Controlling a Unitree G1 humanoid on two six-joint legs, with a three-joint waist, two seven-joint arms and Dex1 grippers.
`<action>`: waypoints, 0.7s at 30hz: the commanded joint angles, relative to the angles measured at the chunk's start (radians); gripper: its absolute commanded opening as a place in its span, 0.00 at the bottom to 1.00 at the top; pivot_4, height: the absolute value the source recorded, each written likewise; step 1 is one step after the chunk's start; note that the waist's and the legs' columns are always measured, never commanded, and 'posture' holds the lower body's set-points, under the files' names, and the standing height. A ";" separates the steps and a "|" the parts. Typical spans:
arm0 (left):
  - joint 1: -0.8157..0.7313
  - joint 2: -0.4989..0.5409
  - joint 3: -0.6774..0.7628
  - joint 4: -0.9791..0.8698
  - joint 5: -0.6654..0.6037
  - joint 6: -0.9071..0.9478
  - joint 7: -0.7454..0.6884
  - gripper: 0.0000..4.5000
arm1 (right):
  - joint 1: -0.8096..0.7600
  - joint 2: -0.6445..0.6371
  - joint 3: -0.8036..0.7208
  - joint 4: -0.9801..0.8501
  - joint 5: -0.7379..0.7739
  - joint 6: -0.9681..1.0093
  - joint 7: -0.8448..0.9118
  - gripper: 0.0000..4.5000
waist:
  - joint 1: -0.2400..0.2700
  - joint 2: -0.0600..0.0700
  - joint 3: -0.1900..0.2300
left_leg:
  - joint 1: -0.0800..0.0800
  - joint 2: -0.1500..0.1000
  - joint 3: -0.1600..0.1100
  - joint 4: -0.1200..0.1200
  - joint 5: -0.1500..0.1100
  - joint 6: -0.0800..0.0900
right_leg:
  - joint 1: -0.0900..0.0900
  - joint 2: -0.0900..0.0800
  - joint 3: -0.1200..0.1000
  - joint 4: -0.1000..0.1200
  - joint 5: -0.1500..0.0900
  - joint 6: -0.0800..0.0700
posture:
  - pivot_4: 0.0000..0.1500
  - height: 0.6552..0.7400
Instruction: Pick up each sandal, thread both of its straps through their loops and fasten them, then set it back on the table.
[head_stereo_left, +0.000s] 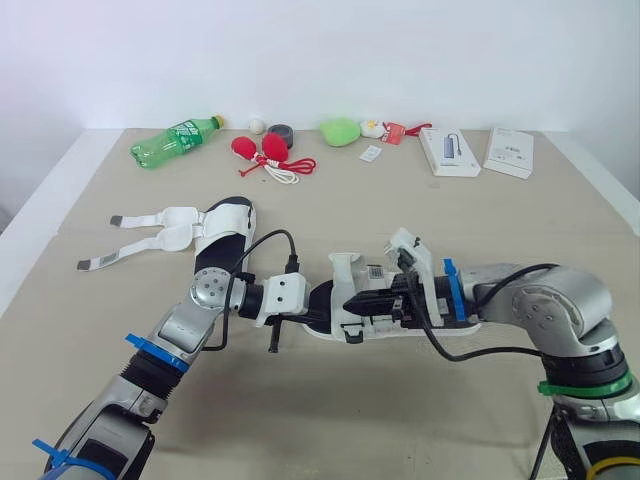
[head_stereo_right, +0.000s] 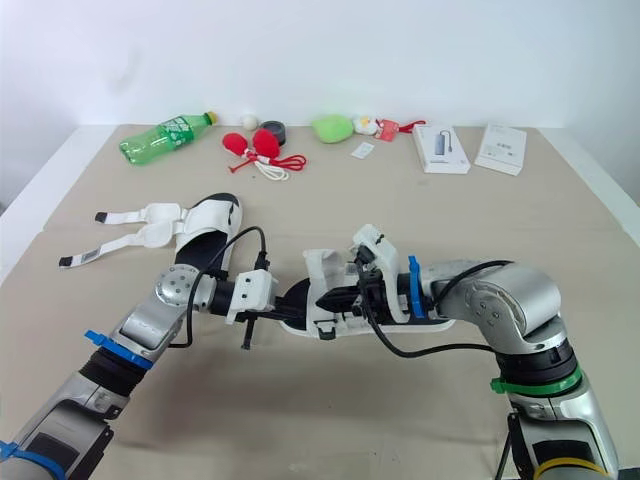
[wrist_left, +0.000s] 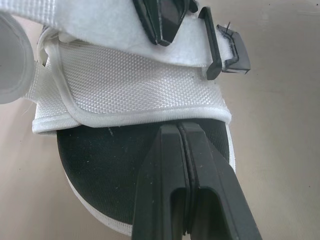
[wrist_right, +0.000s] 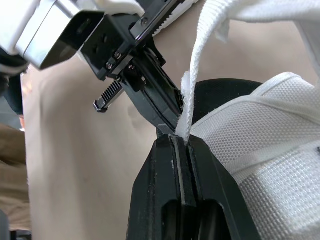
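A white sandal with a black insole (head_stereo_left: 400, 318) lies mid-table between my two grippers. My left gripper (head_stereo_left: 322, 300) is shut at its toe end, fingertips (wrist_left: 181, 131) pressed on the rim of the white woven upper (wrist_left: 130, 85). My right gripper (head_stereo_left: 352, 303) reaches in from the other side, shut on a thin white strap (wrist_right: 200, 60) that rises from its fingertips (wrist_right: 181, 140). The two grippers' tips almost meet. A second sandal (head_stereo_left: 228, 228) lies at the back left, both its straps (head_stereo_left: 140, 235) open and spread out to the left.
Along the far edge sit a green bottle (head_stereo_left: 175, 140), red objects with a red and white cord (head_stereo_left: 265, 152), a dark tape roll (head_stereo_left: 280, 132), a green soft toy (head_stereo_left: 340, 131) and two white boxes (head_stereo_left: 448, 152) (head_stereo_left: 509, 152). Bare tabletop (head_stereo_left: 330, 420) lies in front.
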 joint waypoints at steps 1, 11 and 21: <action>0.010 0.009 -0.013 0.011 0.028 0.007 -0.001 0.00 | 0.008 -0.021 -0.006 -0.057 0.002 -0.010 0.010 0.01 | 0.000 0.000 0.000 | 0.000 0.000 0.000 0.000 0.000 0.000 | 0.000 0.000 0.000 0.000 0.000 0.000 | 1.00 1.00; 0.009 0.004 -0.016 0.019 0.027 0.004 -0.002 0.00 | 0.037 -0.075 -0.028 -0.122 0.035 -0.018 0.053 0.40 | 0.001 0.000 0.000 | 0.000 0.000 0.000 0.000 0.000 0.000 | 0.000 0.000 0.000 0.000 0.000 0.000 | 1.00 1.00; 0.002 0.002 -0.019 0.032 0.028 -0.002 -0.010 0.00 | 0.103 -0.228 -0.163 -0.144 0.184 -0.010 0.211 0.93 | 0.002 0.000 0.000 | 0.000 0.000 0.000 0.001 0.000 0.000 | 0.001 0.000 0.000 0.000 0.000 0.001 | 1.00 1.00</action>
